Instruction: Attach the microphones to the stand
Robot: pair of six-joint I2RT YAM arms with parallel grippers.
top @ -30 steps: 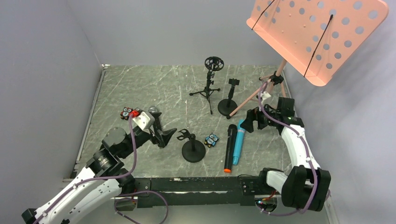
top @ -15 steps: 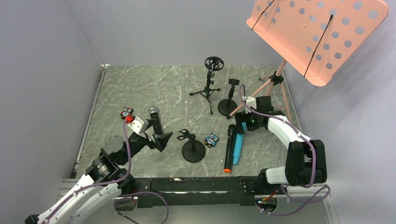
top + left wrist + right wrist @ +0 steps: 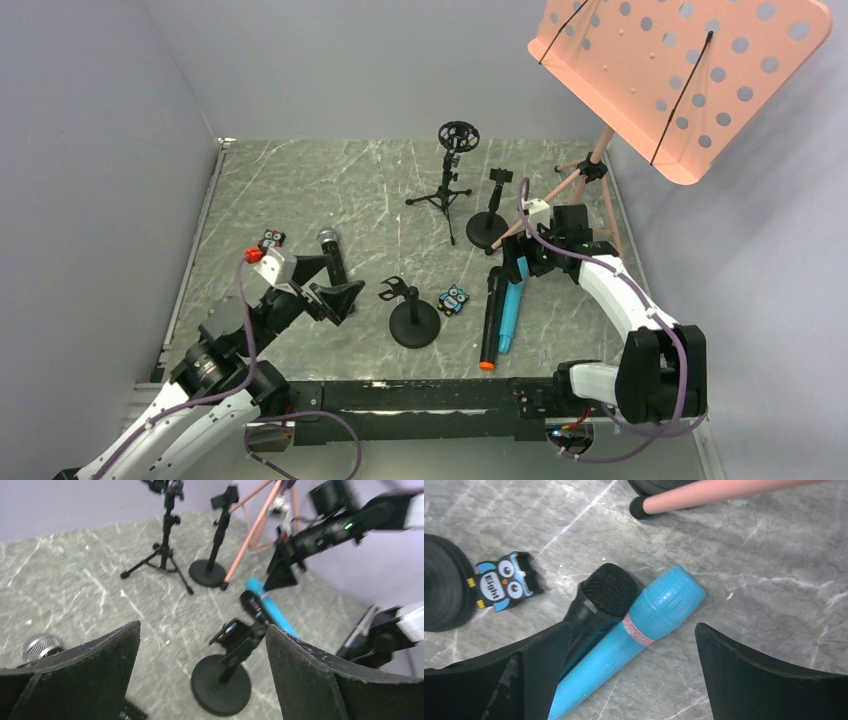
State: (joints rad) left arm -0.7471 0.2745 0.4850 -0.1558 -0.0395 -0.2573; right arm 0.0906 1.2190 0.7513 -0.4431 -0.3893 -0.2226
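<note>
Top view: even, soft overhead light, moderately bright. Table has a dull sheen, no hard glare. Shadows are short and faint at the feet of the stands. Pink tray, above the table's far right corner, is the brightest patch, not blown out.

Left wrist view: whole frame soft. Right arm is smeared by motion blur. Left fingers are near-black with little surface detail.

Right wrist view: sharp. Blue mic and black mic are crisp, with a thin shadow beneath them. Right fingers are dark and slightly soft.
</note>
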